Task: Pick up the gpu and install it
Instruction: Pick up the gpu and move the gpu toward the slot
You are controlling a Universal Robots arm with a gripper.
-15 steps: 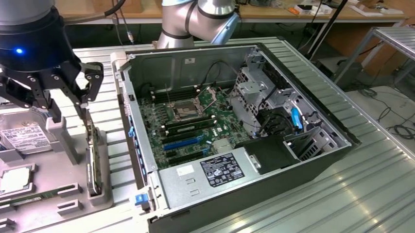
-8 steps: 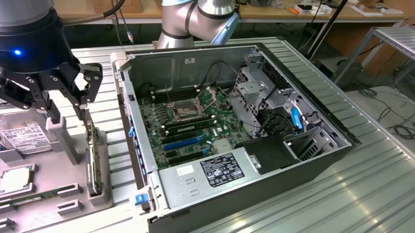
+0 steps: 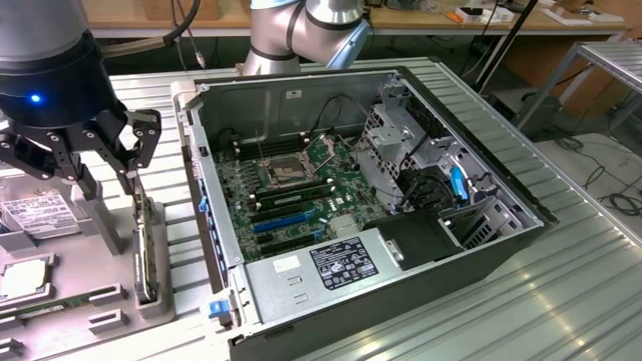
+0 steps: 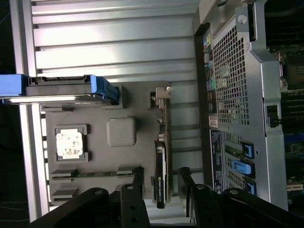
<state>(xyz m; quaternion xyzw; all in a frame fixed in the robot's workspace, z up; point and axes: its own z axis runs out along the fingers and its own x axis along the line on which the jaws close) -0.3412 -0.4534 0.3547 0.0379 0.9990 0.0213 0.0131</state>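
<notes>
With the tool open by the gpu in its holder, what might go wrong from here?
The gpu stands edge-on in the gray holder; if the open tool closes off-centre, the gpu may tilt or jam. The computer case wall sits close beside it, so the spread tool might clip it.

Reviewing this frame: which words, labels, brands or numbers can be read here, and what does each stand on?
None can be read; all are too small or blurred.
Black label on the power supply: white print, unreadable.
White label on the hard drive: unreadable.
Small white sticker on the inner wall of the computer case: unreadable.
Green mark on the gpu: unreadable.
</notes>
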